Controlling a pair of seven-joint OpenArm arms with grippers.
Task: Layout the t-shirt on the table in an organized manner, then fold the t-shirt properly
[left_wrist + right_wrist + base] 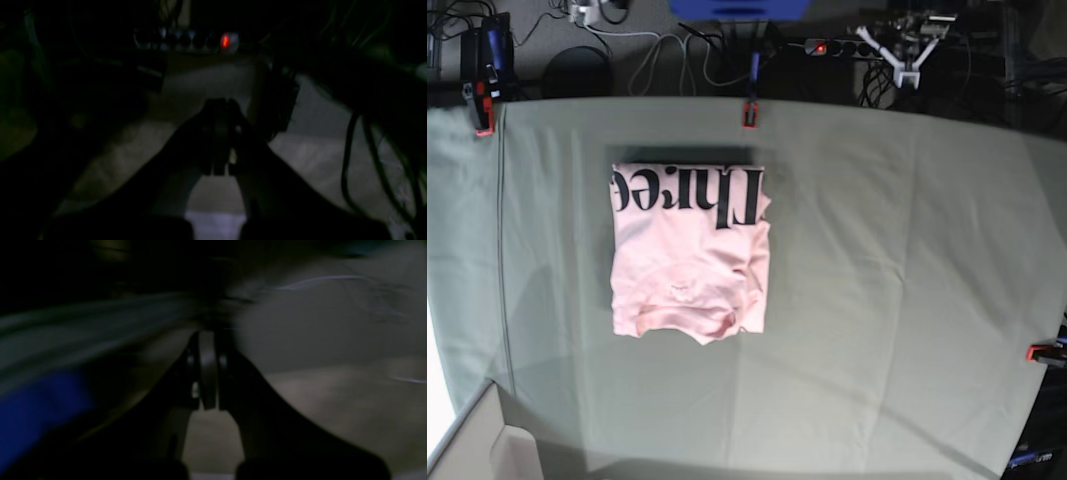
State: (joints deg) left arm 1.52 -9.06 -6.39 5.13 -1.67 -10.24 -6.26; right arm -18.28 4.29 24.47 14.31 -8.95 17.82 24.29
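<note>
Already the t-shirt (691, 252) lies folded, far-left on the table (897, 280), long axis near-to-far; left gripper (220, 133) and right gripper (207, 370) both pressed together, empty.

The t-shirt (690, 252) lies folded into a compact block on the table (897, 300), left of the middle and towards the far edge. Its printed lettering runs across the far part of the block, upside down in the base view. A clamp (749, 113) sits on the far edge just beyond the shirt, another clamp (482, 110) at the far left corner, and a third (1045, 352) on the right edge. A power strip (832, 47) lies on the floor behind the table, right of the middle.
</note>
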